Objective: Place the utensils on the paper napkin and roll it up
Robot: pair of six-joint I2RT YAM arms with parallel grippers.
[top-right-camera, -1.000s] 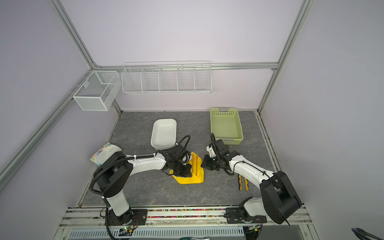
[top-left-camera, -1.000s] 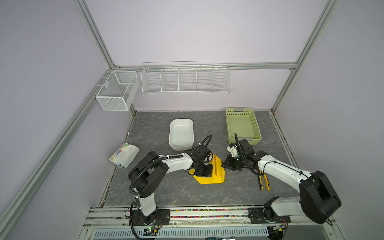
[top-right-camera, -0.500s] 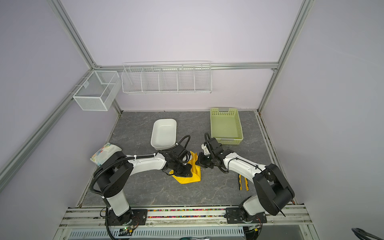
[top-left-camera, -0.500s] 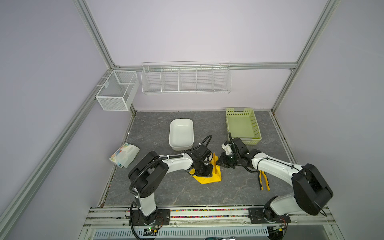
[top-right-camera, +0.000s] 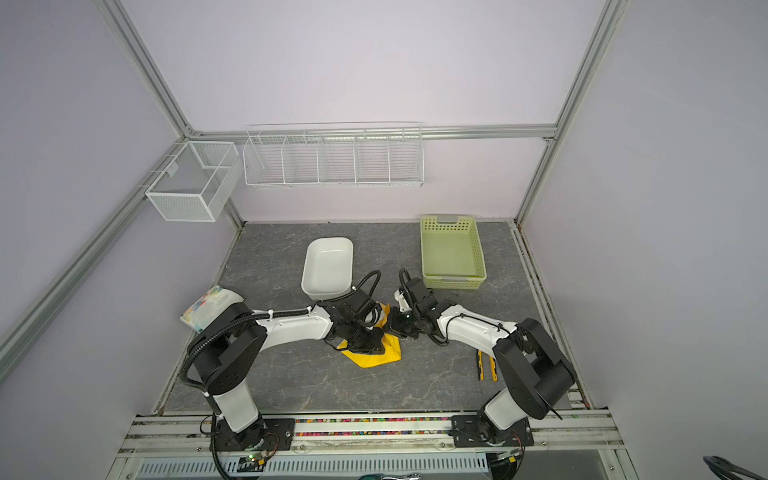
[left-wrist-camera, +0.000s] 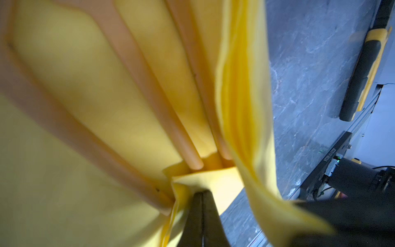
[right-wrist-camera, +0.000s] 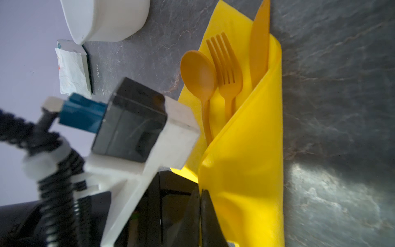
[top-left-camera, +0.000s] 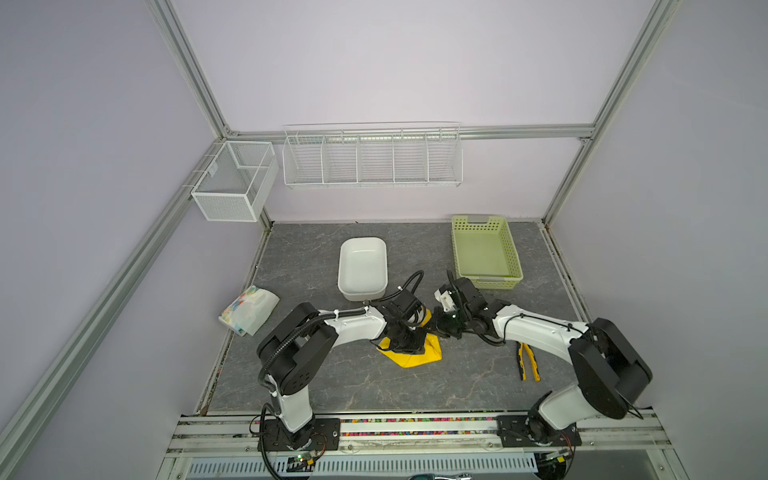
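Lengthwise, utensils (right-wrist-camera: 226, 70) parallel in paper napkin (right-wrist-camera: 245, 171), heads toward tub (right-wrist-camera: 106, 19), left pincer (left-wrist-camera: 201, 193), right pincer (right-wrist-camera: 201, 191) clenched

Left gripper (top-left-camera: 409, 340), right gripper (top-left-camera: 438, 330) tip to tip above the paper napkin (top-left-camera: 415, 357): no passage between. White tub (top-left-camera: 362, 270) close behind left jaws. Pliers (top-left-camera: 528, 361) well behind right jaws. Table (top-left-camera: 332, 386) beside both bare.

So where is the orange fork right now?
In the right wrist view, the fork lies on the yellow napkin between the spoon and the knife, its handle under the folded flap.
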